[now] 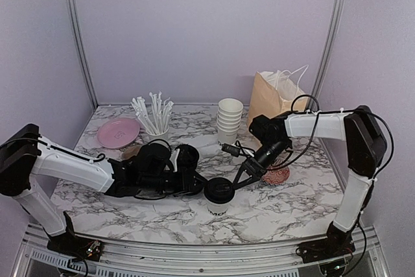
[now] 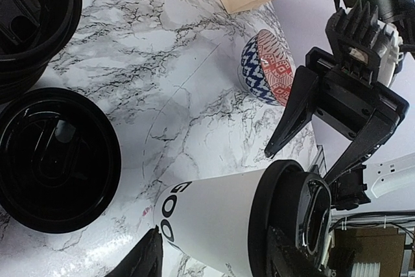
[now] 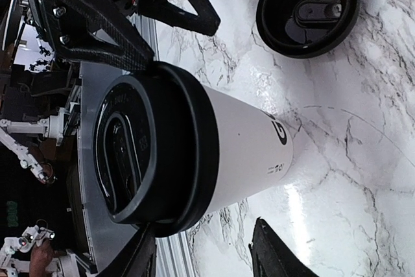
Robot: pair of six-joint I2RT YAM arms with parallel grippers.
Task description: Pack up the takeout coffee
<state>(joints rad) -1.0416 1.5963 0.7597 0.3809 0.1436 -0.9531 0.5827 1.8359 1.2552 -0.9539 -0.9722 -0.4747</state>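
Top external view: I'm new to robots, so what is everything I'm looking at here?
coffee cup: one, white with black lid, front centre of table
black lids: at least two, black, left of coffee cup; what sits under them I cannot tell
stacked cups: one stack, white, lidless, back centre
straw cup: one, white, back left
plate: one, pink, far back left
paper bag: one, brown, white handles, back right
bowl: one, red and blue pattern, right of coffee cup
table: one, white marble
left gripper: one, black, jaws open, left of coffee cup
right gripper: one, black, jaws open, right of coffee cup
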